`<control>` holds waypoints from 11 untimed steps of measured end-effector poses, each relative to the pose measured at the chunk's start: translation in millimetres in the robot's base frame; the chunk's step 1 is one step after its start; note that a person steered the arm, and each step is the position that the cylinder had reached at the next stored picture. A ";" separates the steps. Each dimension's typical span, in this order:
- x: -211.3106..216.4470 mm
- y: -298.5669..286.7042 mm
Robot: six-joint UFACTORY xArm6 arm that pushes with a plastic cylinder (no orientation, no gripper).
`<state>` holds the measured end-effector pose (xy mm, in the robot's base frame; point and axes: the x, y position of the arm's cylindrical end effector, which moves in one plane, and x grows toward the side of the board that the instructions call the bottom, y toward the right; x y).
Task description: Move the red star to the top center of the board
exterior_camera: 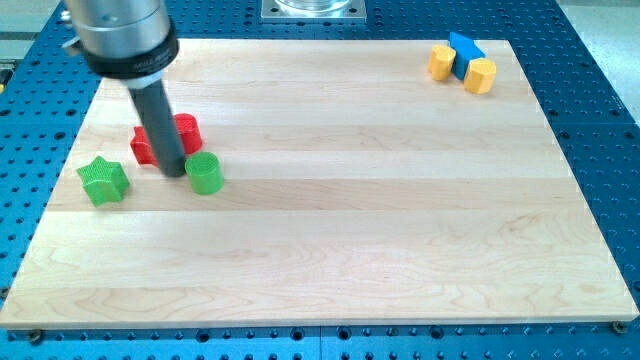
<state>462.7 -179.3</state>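
The red star [182,131] lies at the view's left on the wooden board [330,200], partly hidden behind the dark rod. My tip [172,172] rests on the board at the red star's lower edge, between it and a green cylinder [204,173] just to the tip's right. A green star [103,181] lies further left of the tip.
At the view's top right, a blue block [464,50] sits between a yellow block [441,62] and another yellow block [481,75]. The board's edge meets a blue perforated table all around.
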 end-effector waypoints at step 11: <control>-205.2 107.7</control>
